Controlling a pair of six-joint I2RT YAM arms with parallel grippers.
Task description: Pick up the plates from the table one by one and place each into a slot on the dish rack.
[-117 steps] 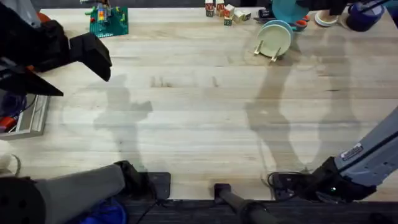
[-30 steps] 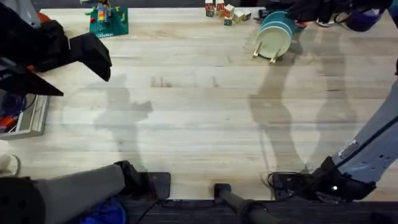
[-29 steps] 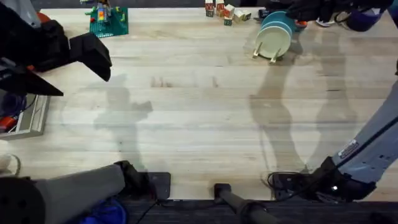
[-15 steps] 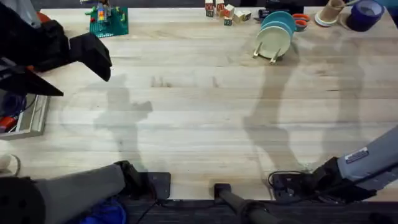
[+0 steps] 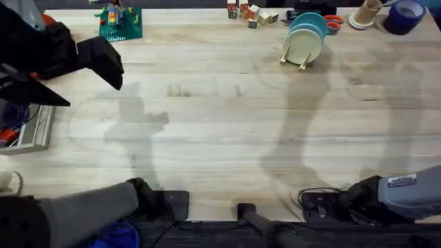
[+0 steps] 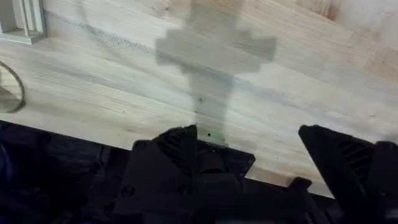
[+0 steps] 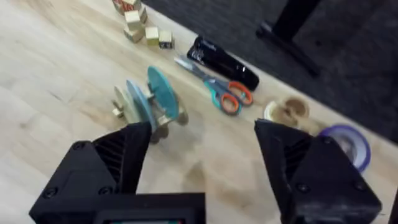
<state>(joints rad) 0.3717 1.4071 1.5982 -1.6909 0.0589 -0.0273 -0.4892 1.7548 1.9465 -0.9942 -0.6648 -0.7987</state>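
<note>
Looks done — plates [image 5: 304, 40] standing on edge in the dish rack [image 5: 295, 60] near the worktop [image 5: 220, 124] far edge, pegs propping them, both grippers [image 7: 202, 155] [image 6: 249, 162] released, holding nothing.

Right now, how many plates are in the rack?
3, all standing on edge in the rack at the table's far right: a cream plate nearest the arms, a pale blue one in the middle, a cyan one farthest. Another could hide behind them.

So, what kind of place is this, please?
Probably a robot test bench, not a kitchen: a wooden table holds a dish rack with plates, near toy blocks, scissors and tape.
</note>
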